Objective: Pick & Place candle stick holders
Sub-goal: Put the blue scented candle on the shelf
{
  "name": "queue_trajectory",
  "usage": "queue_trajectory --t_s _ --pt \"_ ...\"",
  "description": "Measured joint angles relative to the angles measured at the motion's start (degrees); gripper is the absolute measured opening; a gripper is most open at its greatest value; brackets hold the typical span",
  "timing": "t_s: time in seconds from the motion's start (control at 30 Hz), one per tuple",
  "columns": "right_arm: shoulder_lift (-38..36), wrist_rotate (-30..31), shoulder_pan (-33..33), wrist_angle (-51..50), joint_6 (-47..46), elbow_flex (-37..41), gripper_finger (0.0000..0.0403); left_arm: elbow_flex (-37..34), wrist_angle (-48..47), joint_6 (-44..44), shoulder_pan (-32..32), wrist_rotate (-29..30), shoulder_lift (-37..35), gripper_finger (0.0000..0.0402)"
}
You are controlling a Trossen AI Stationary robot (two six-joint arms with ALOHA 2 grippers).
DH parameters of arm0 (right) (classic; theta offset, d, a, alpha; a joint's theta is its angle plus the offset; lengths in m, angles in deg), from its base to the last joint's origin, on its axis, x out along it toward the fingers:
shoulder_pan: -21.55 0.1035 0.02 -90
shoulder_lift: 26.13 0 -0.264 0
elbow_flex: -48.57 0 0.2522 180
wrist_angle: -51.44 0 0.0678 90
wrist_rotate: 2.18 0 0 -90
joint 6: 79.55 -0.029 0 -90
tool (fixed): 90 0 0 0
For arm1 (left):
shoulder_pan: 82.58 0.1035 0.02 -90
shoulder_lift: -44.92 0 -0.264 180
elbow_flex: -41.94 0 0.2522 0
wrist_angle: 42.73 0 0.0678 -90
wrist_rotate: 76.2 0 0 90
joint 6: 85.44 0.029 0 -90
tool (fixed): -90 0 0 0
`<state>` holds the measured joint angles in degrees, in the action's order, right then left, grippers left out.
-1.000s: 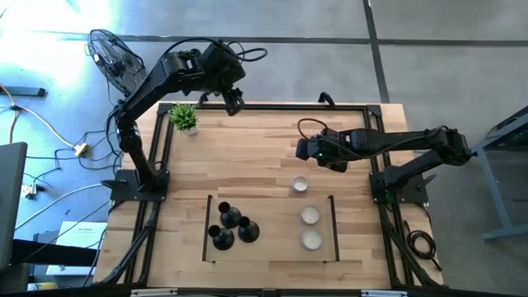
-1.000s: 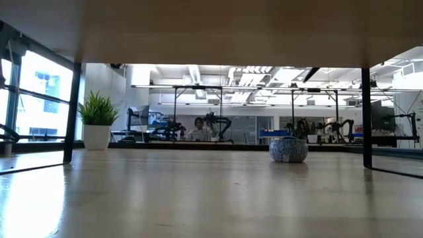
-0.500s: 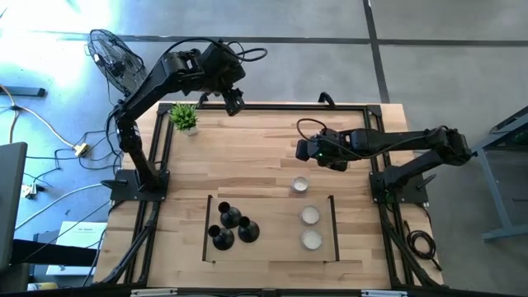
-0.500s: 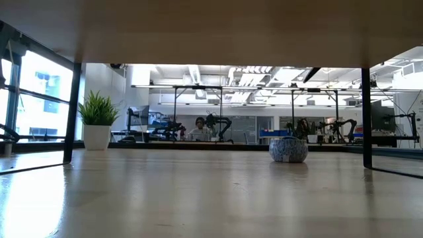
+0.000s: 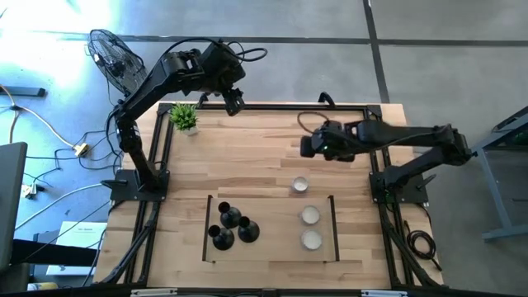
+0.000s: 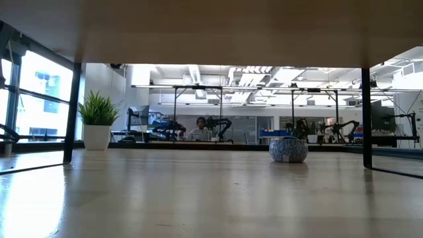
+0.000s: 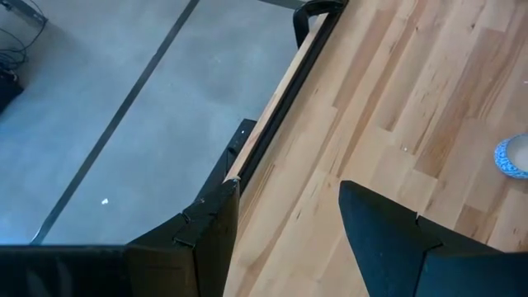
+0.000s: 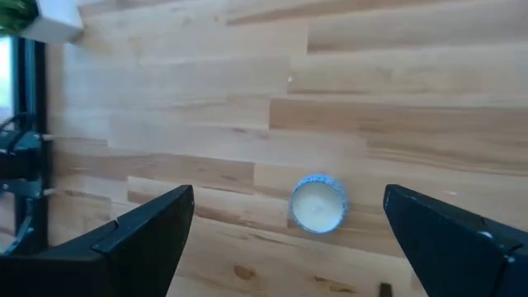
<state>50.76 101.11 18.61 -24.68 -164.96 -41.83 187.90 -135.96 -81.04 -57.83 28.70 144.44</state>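
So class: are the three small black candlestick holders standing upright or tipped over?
Upright. In the high view the three small black candlestick holders show round domed bases seen squarely from above, stems pointing up, clustered together on the wooden table.

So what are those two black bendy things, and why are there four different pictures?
Those are two robot arms bolted to a wooden table. Each ends in a hand with two fingers. One picture looks straight down from above. One sits low on the tabletop and looks into the room. The other two come from cameras on each arm's wrist.

The left hand waits at the table's far edge near a little green plant. The right hand hovers over the middle. Both hands are open and hold nothing.

On the table stand three black candlestick holders close together. Beside them, toward the right arm, are three small round white candles. The right wrist camera sees one candle between its fingers.
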Motion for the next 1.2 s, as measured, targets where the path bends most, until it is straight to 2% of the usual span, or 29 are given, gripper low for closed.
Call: queue_trajectory --t_s 0.13,0.33,0.53,0.7,0.93,1.2 --pt "2.33 0.09 1.13 -10.62 -0.30 -9.82 0.0389 0.00 0.01 -0.01 0.00 0.00 0.00 0.0205" --pt "12.16 -1.02 4.15 -26.87 -3.10 -26.09 0.0389 0.00 0.01 -0.02 0.00 0.00 0.00 0.0205" --pt "20.69 -2.28 4.53 -27.35 -1.36 -34.73 0.0389 0.00 0.03 -0.01 0.00 0.02 0.00 0.0205" --pt "22.40 -4.37 3.19 -27.65 -1.87 -34.95 0.0389 0.00 0.06 -0.02 0.00 0.02 0.00 0.0205" --pt "22.56 -1.88 2.98 -27.73 -5.87 -34.95 0.0389 0.00 0.06 -0.01 0.00 0.02 -0.02 0.0205" --pt "22.89 -2.09 2.98 -27.67 -8.73 -34.95 0.0389 0.00 0.05 -0.02 0.00 -0.04 -0.01 0.0205"
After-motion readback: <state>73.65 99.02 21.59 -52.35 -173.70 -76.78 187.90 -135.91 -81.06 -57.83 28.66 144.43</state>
